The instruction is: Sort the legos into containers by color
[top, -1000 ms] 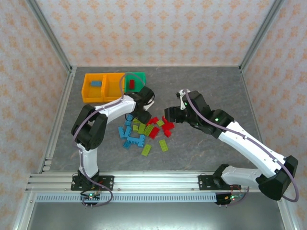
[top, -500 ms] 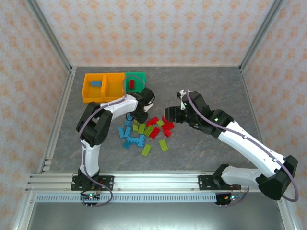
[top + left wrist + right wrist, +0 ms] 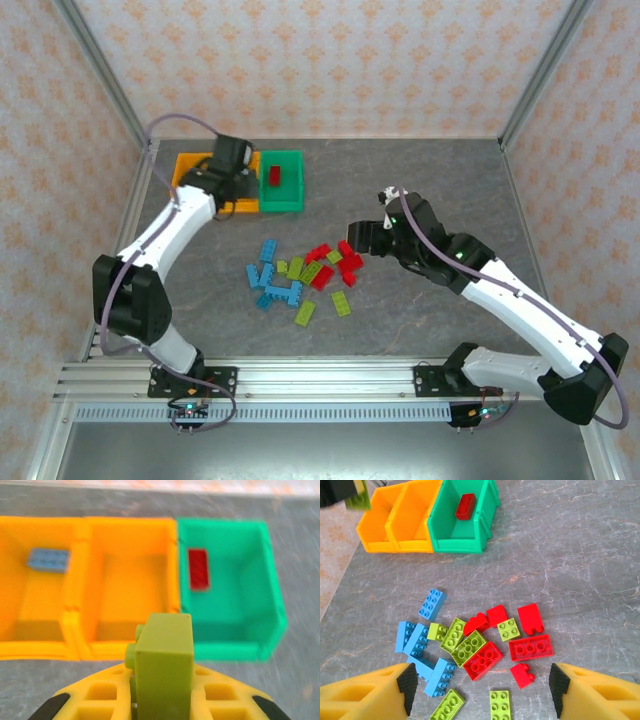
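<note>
The left arm [image 3: 165, 235] stretches far forward, elbow bent outward; the left gripper [image 3: 162, 695] is clamped on a lime green lego [image 3: 164, 655]; the right arm [image 3: 505, 295] reaches forward and leftward; the right gripper [image 3: 480, 685] points down, jaws wide, holding nothing.

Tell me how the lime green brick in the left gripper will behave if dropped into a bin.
The lime green brick looks like rigid moulded plastic, so it probably won't flex in the left gripper. Its smooth sides might slip. Being boxy and flat-faced, it would likely settle in the middle orange bin rather than roll.
</note>
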Action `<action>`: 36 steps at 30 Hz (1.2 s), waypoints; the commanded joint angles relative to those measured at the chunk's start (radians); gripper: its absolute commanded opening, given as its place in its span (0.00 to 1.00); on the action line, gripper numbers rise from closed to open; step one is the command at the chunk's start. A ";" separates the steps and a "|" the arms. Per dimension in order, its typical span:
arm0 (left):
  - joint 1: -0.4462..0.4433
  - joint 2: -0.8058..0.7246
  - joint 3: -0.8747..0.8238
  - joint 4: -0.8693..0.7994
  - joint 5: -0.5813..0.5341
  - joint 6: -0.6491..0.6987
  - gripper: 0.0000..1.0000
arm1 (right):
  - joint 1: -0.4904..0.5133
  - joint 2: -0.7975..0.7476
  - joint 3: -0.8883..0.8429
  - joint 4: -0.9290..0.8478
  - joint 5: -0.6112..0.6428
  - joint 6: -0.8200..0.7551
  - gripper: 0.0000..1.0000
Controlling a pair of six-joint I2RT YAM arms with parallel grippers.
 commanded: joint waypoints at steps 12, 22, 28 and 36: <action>0.018 0.349 0.387 -0.192 -0.100 -0.028 0.51 | 0.003 -0.018 -0.031 -0.035 0.076 0.005 0.74; -0.156 -0.282 -0.099 -0.096 0.059 -0.090 0.51 | -0.019 0.175 -0.038 0.046 0.105 -0.033 0.82; -0.433 -0.562 -0.288 -0.186 0.084 -0.073 0.55 | -0.041 0.431 0.050 -0.001 0.075 -0.105 0.73; -0.549 -0.730 -0.383 -0.444 0.131 0.075 0.78 | -0.021 0.552 -0.016 0.063 -0.128 -0.194 0.69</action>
